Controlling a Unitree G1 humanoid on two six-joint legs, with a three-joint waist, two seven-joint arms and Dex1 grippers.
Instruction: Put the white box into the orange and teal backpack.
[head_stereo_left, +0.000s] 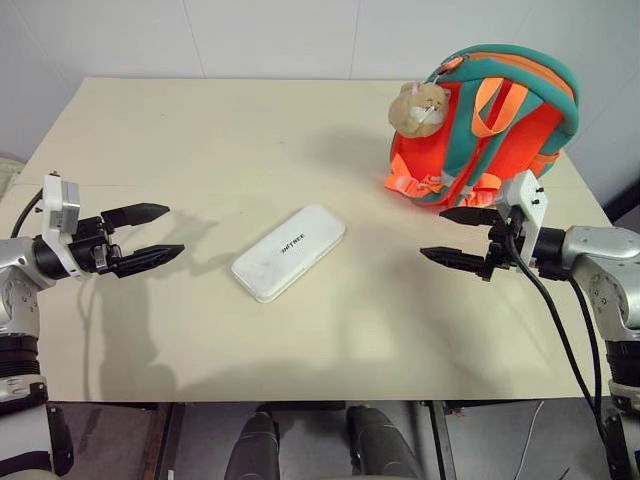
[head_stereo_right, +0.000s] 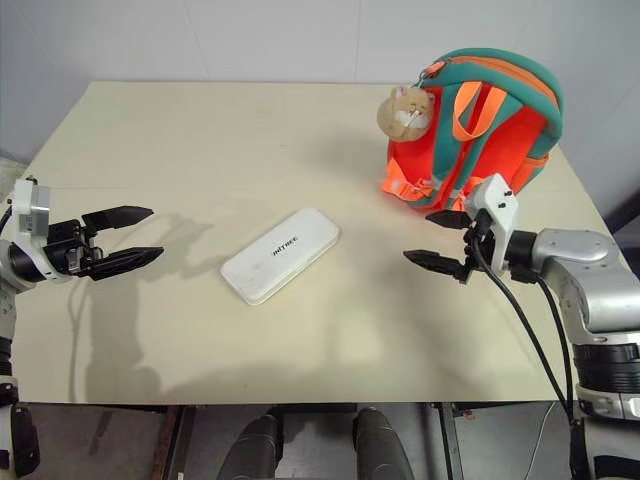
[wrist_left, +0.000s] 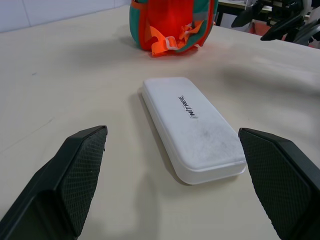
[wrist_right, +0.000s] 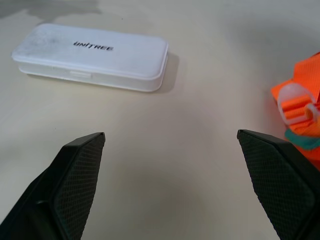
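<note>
Left tool (head_stereo_left: 142, 235) and right tool (head_stereo_left: 462, 238), both spread wide and empty, hover over the near part of the surface (head_stereo_left: 200, 130), one at each side, fingers pointing inward. Between them, apart from both, the box (head_stereo_left: 289, 252) lies flat and slantwise. Farther back, near the right edge, the backpack (head_stereo_left: 500, 120) stands upright, straps toward the robot, a plush charm (head_stereo_left: 418, 108) hanging at its top; whether its zip is open cannot be told. Step in hand, judged: approach, before any grasp. The next move calls for moving the right tool to the top of the backpack.
</note>
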